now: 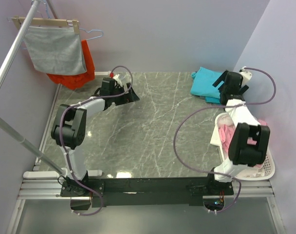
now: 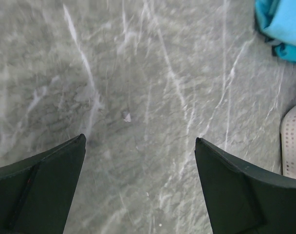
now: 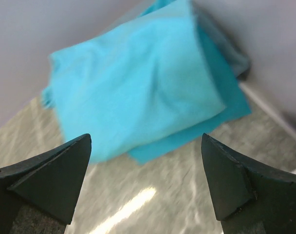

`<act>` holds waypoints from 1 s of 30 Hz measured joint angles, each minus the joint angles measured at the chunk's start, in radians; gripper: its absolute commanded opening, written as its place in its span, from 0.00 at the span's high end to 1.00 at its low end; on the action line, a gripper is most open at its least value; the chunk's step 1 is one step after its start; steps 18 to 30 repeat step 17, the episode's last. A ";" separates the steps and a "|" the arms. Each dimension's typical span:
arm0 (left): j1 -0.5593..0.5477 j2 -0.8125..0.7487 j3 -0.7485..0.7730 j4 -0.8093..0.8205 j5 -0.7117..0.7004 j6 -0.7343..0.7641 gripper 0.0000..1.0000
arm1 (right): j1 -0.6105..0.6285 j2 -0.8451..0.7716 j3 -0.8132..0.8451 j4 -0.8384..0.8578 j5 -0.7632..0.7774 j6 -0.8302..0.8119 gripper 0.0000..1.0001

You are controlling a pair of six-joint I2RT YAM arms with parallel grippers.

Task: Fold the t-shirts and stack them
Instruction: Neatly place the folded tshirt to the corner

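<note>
The turquoise t-shirts [image 1: 205, 83] lie folded in a pile at the table's back right corner, against the wall. In the right wrist view a lighter folded shirt [image 3: 138, 92] rests on a darker teal layer underneath. My right gripper [image 1: 231, 85] hovers just right of and in front of the pile. It is open [image 3: 145, 139], with only bare table between its fingers. My left gripper [image 1: 128, 92] is at the back left over bare marble, open and empty [image 2: 140, 141]. An edge of the teal pile [image 2: 284, 24] shows in its top right corner.
A white laundry basket [image 1: 267, 168] holding pink clothes stands at the right edge, under the right arm. A grey cloth [image 1: 55, 48] and an orange-red garment [image 1: 84, 68] hang on a rack at the back left. A metal pole [image 1: 11, 53] slants along the left side.
</note>
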State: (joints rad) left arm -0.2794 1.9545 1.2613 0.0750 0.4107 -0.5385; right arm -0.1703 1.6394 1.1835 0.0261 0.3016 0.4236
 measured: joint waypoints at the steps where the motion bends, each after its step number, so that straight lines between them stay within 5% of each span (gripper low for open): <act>1: -0.004 -0.030 -0.006 -0.008 -0.019 0.004 0.01 | 0.019 -0.034 -0.024 0.004 0.006 -0.003 0.00; 12: -0.049 -0.325 -0.089 -0.059 -0.256 0.056 0.01 | 0.333 -0.306 -0.229 -0.035 0.005 -0.060 0.00; 17: -0.051 -0.446 -0.175 -0.078 -0.340 0.060 0.00 | 0.371 -0.430 -0.347 -0.045 -0.007 -0.061 0.00; 30: -0.051 -0.446 -0.175 -0.078 -0.340 0.060 0.00 | 0.371 -0.430 -0.347 -0.045 -0.007 -0.061 0.00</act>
